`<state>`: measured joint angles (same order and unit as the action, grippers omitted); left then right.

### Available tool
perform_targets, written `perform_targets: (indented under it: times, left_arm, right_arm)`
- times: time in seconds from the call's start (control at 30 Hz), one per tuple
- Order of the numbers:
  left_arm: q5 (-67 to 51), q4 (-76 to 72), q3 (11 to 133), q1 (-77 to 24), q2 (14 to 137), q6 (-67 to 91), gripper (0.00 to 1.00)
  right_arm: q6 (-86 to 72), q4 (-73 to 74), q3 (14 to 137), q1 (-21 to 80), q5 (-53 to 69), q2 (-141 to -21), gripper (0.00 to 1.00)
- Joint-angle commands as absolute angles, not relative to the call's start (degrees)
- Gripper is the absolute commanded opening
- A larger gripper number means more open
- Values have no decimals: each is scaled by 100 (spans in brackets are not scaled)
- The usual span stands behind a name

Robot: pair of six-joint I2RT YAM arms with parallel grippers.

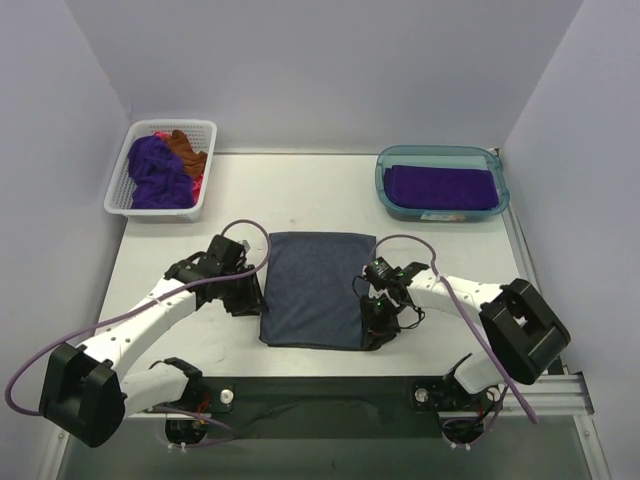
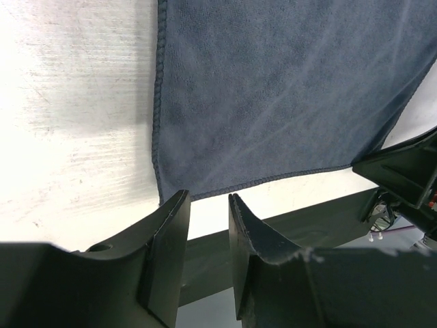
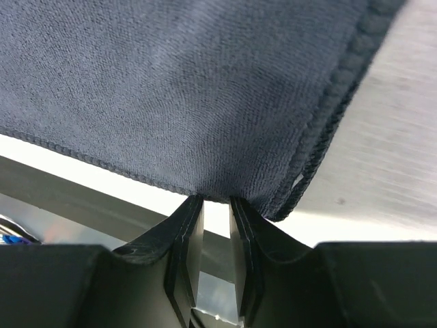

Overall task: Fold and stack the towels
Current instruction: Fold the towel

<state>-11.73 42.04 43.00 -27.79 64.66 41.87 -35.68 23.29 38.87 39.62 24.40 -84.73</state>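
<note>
Slate towel (image 3: 171, 82) partly beyond wrist views

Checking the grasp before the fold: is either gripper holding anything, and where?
Left gripper: nothing. Right gripper straddles the near edge of the grey towel; grip unclear.

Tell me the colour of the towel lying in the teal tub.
Deep purple; the towel shows best in the top external view.

No readable text, no legible labels, brands, numbers or signs, nothing written that can be made out in any view
</note>
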Motion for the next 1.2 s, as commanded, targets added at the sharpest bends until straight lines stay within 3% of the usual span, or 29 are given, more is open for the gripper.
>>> perform_targets:
  times: [0.0, 0.53, 0.87, 1.1, 1.17]
  left_arm:
    - [-1134, 3920, 4412, -2856, 6609, 4289, 39]
    - [-1468, 3366, 4748, -3858, 8323, 4158, 31]
    - [-1081, 3752, 3683, -3876, 7805, 4280, 29]
    - [-836, 4139, 4374, -3937, 7129, 4324, 45]
    - [-582, 4349, 4718, -3911, 7040, 4237, 50]
  right_arm:
    - [-3349, 2575, 3665, 3806, 2294, -8262, 23]
    - [-3208, 2338, 3156, 3024, 2593, -8262, 23]
    - [-3375, 2426, 2716, 2900, 2812, -7998, 23]
    - [-3270, 2777, 3197, 2909, 2742, -7366, 24]
    - [-3086, 2935, 3523, 2900, 2620, -7155, 30]
